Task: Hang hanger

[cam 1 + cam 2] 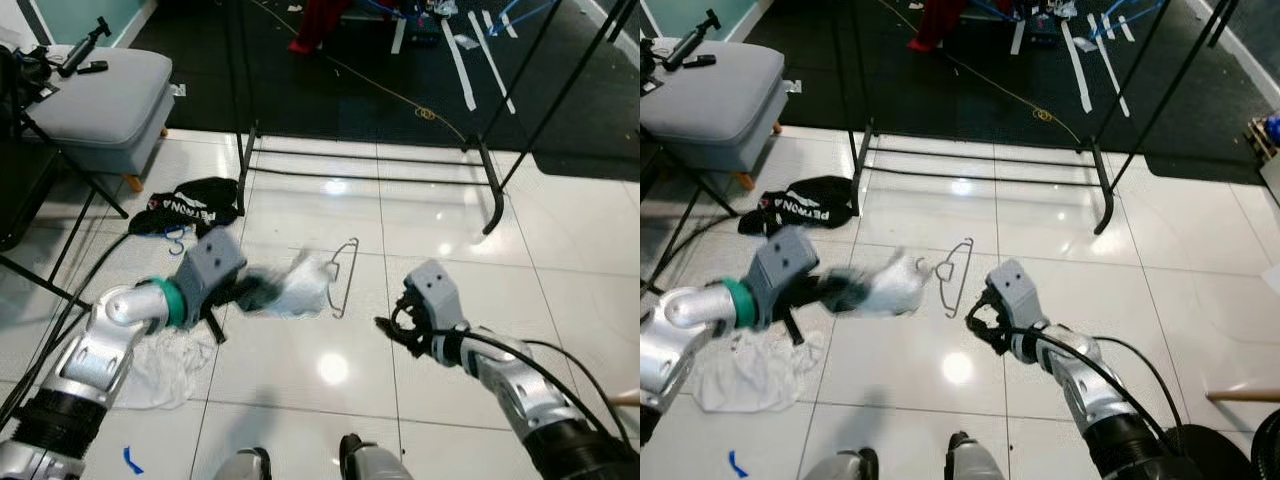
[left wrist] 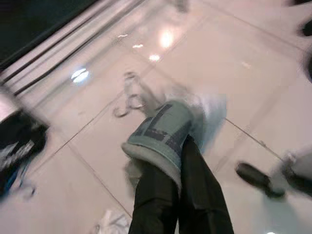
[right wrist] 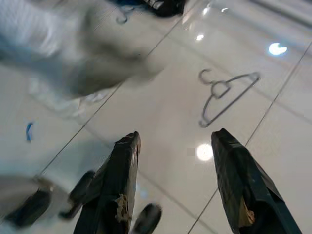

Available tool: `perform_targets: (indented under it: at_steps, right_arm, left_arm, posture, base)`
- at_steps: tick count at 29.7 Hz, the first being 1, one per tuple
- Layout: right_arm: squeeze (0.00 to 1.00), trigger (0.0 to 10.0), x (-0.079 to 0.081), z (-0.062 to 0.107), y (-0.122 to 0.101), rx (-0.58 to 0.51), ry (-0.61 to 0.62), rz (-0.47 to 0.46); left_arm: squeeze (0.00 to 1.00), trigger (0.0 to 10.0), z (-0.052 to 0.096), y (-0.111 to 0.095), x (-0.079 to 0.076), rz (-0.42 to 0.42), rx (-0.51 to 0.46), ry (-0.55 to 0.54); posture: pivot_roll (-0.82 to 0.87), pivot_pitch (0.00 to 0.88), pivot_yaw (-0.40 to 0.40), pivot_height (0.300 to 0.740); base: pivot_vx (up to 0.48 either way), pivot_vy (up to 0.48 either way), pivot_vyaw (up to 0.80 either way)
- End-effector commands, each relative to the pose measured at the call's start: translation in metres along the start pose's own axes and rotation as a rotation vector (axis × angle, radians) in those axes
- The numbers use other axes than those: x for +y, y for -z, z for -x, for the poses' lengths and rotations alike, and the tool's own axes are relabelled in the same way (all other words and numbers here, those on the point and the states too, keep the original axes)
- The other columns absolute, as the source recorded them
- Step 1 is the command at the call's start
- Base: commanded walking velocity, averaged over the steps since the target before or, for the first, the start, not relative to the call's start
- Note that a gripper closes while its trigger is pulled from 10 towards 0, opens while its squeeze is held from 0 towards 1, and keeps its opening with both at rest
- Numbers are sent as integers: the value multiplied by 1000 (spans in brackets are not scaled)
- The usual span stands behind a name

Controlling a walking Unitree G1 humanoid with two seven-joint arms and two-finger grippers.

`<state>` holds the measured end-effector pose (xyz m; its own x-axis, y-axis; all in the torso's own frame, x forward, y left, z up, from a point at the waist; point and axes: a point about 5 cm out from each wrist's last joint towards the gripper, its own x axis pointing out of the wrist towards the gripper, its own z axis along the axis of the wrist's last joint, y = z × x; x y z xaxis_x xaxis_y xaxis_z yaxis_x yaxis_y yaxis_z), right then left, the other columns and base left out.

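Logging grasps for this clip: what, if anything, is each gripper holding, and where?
The left gripper is shut on a pale garment, pinching a bunched fold near its printed part. The right gripper is open, holding nothing; the hanger lies on the floor.

Silver arms, grey wrist housings; left arm [image 1: 110, 340] has a teal ring, right arm [image 1: 520, 385] black cables, black fingers [image 3: 114, 190]

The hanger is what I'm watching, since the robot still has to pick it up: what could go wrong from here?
1. The wire hanger lies flat on glossy tile, so the open right gripper may slip off it.
2. The left gripper is shut on a pale garment beside the hanger; swinging cloth could snag or cover it.
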<state>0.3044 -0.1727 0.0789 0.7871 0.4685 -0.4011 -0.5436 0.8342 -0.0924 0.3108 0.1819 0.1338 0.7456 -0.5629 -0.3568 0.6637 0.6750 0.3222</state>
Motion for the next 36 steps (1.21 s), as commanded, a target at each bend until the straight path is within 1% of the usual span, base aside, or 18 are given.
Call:
perform_targets:
  at_steps: [1,6,7,8,9,11,12,13,14,16,17,18,21,27,31,32,33,36]
  right_arm:
    - [0,10000,-4,0,0,-26,67,-27]
    - [0,10000,-9,0,-1,-50,123,-49]
    - [0,10000,-13,0,-3,-71,173,-67]
    - [0,10000,-13,0,-3,-71,173,-67]
    - [0,10000,-15,-1,-5,-87,204,-75]
    - [0,10000,-15,-1,-5,-87,204,-75]
    - [0,10000,-16,-1,-7,-99,218,-74]
    - [0,10000,-16,-1,-7,-99,218,-74]
    - [0,10000,-15,-2,-8,-110,228,-66]
    - [0,10000,-15,-2,-8,-110,228,-66]
    - [0,10000,-15,-2,-10,-117,236,-56]
    - [0,10000,-15,-2,-10,-117,236,-56]
    - [0,10000,-13,-4,-10,-123,242,-39]
    - [0,10000,-11,-5,-10,-125,243,-29]
    - [0,10000,-8,-9,-14,-152,243,-10]
    - [0,10000,-5,-11,-19,-196,222,-14]
    - [0,10000,4,-12,-32,-290,153,-15]
    - [0,10000,11,-13,-41,-364,99,-12]
  left_arm:
    - [0,0,-1,-3,12,109,-27,-131]
    - [0,0,-1,-2,22,31,12,-258]
    - [0,0,1,-6,31,-106,27,-376]
    - [0,0,1,-6,31,-106,27,-376]
    - [0,235,2,-14,35,-262,9,-450]
    - [0,235,2,-14,35,-262,9,-450]
    - [0,0,3,-24,35,-416,-20,-484]
    - [0,0,3,-24,35,-416,-20,-484]
    - [0,0,4,-32,36,-547,-41,-527]
    - [0,0,4,-32,36,-547,-41,-527]
    - [0,0,6,-39,35,-670,-69,-559]
    - [0,0,6,-39,35,-670,-69,-559]
    - [0,78,-2,-40,16,-799,-116,-402]
    - [0,0,-4,-37,11,-810,-121,-388]
    - [0,0,-3,-39,16,-867,-146,-472]
    - [0,0,-4,-43,10,-879,-207,-450]
    - [0,0,-8,-43,-3,-829,-267,-325]
    - [0,0,-9,-41,-14,-806,-306,-222]
  posture:
    - [-19,74,29,740]
    - [-14,76,29,740]
    - [-14,78,30,740]
    - [-14,78,30,740]
    - [-14,82,34,740]
    - [-14,82,34,740]
    - [-15,83,36,740]
    - [-15,83,36,740]
    - [-19,85,41,740]
    - [-19,85,41,740]
    - [-20,84,41,740]
    - [-20,84,41,740]
    - [-13,88,38,740]
    - [-16,90,42,740]
    - [-12,92,42,740]
    - [-8,91,43,740]
    - [-7,90,47,740]
    - [-7,90,49,740]
  base:
    - [0,0,0]
    - [0,0,0]
    - [0,0,0]
    - [0,0,0]
    - [0,0,0]
    - [0,0,0]
    - [0,0,0]
    - [0,0,0]
    - [0,0,0]
    - [0,0,0]
    - [0,0,0]
    - [0,0,0]
    - [0,0,0]
    - [0,0,0]
    - [0,0,0]
    - [0,0,0]
    - [0,0,0]
    - [0,0,0]
